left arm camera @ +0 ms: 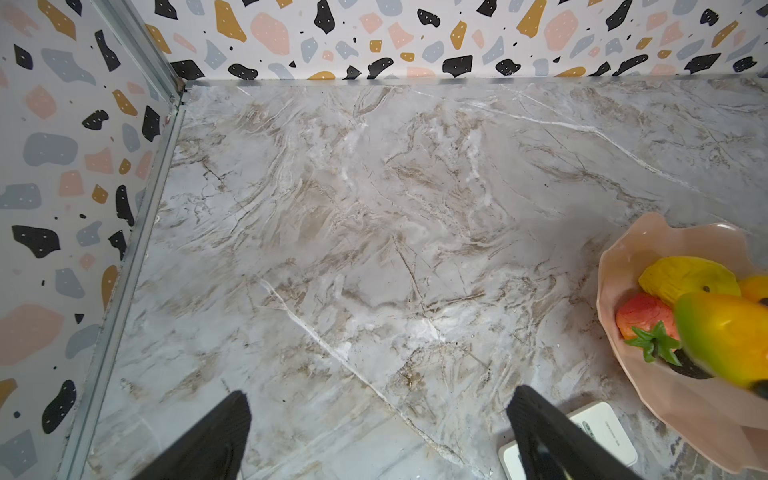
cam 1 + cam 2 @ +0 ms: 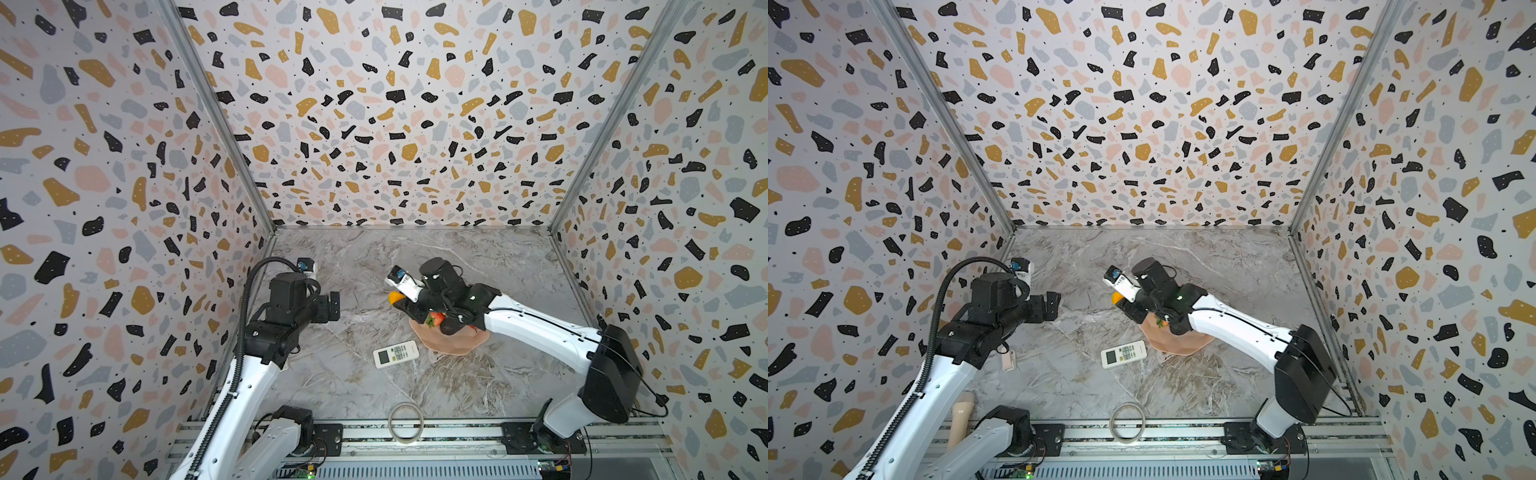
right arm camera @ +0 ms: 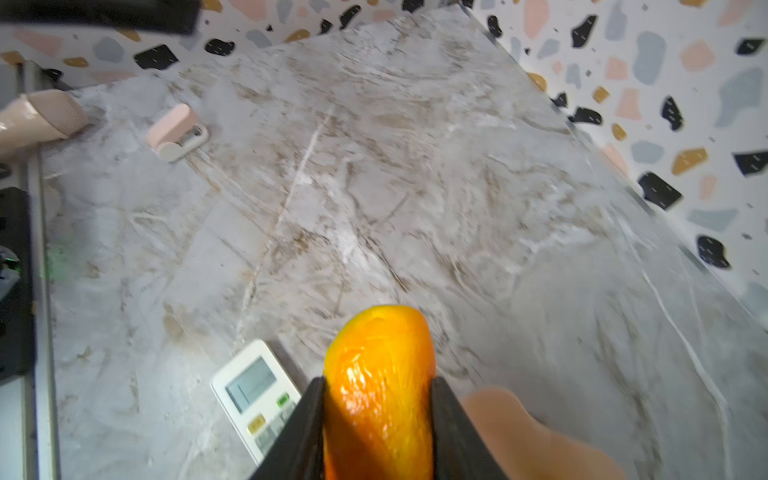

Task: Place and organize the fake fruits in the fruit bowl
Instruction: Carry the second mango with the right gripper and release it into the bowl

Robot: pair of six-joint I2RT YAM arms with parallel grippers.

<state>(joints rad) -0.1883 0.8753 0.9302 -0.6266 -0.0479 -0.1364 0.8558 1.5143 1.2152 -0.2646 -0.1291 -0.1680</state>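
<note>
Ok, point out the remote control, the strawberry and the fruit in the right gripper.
remote control (image 2: 396, 354), in a top view, middle of its white body.
strawberry (image 1: 642, 313), left wrist view, its red flesh.
orange fruit (image 3: 380, 374), right wrist view, glossy skin between the jaws.

Walls (image 2: 374, 104) carry a terrazzo print: black, mustard, pale pink and blue-grey chips with tiny white dots on white. Table (image 2: 478, 395) is grey-white marble with brown and white veins. Bowl (image 1: 681, 415) glossy pale pink. Oblong fruit (image 3: 378, 395) glossy orange; lumpy fruit (image 1: 685, 278) yellow; strawberry (image 1: 642, 316) red, green top. Remote (image 3: 249, 382) white, grey screen, green and yellow buttons. Arms (image 2: 540, 328) white with black joints
</note>
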